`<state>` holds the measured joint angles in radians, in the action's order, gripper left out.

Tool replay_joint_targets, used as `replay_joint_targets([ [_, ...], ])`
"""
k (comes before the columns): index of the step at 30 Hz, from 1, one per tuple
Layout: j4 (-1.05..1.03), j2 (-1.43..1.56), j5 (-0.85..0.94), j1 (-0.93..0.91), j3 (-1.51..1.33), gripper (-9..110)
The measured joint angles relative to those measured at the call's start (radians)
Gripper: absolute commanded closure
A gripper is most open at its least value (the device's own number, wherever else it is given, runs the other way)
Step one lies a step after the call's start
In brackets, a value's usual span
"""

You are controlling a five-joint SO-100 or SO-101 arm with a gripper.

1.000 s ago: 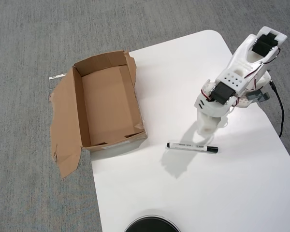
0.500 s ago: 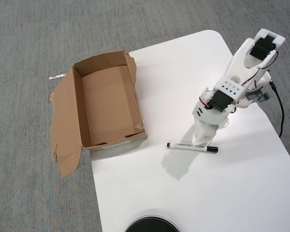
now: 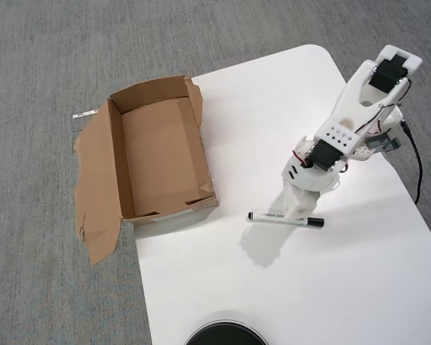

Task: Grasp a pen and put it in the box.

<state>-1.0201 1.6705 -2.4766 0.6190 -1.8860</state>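
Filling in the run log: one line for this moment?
phase: reaching | gripper: over pen, grip unclear | pen: flat on table | box: empty

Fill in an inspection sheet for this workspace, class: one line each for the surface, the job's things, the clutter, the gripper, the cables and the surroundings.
Surface: white table, rounded corners, mostly bare.
Job's things: pen lies flat on the table, black cap toward the right of the overhead view; cardboard box sits open and empty at the table's left edge, one torn flap splayed out beyond it.
Clutter: dark round object at the bottom edge, cut off by the frame.
Gripper: gripper is over the pen's middle; jaw state cannot be told from above.
Cables: black cable runs beside the arm's base.
Surroundings: grey carpet.
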Motion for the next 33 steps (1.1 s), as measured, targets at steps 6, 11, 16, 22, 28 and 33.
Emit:
replay_joint_targets([
  [6,0.0,-0.005,0.0,0.0,0.0,99],
  [11,0.0,-0.009,0.002,-0.002,0.0,99],
  [16,0.0,-0.012,0.008,-0.002,0.0,99],
  [22,0.0,-0.012,0.008,-0.002,0.0,91],
  [28,0.0,-0.012,0.011,0.005,0.0,85],
  [33,0.0,-0.012,0.006,0.002,0.0,84],
])
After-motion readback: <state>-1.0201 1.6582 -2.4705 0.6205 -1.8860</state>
